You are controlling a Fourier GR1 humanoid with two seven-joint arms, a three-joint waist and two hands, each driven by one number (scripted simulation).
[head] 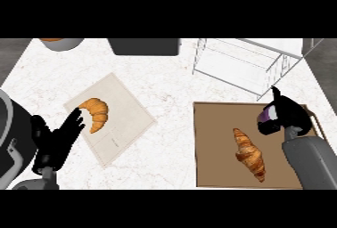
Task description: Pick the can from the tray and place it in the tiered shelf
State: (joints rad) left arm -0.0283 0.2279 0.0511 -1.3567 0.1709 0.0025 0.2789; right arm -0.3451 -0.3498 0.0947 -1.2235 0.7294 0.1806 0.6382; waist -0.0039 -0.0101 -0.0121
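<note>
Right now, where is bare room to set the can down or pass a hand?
Bare counter runs between the board and the tray, up to the tiered shelf. The tray's left part, beside its croissant, is free too. Crowded: the tray's far right corner, where the right hand curls round the can.

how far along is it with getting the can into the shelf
Done: the right hand is curled round the purple can at the far right of the tray. In hand: the can is over the tray; whether it is lifted cannot be told. Left: carry it to the tiered shelf, which holds no can, and release. The left hand rests open at the left.
</note>
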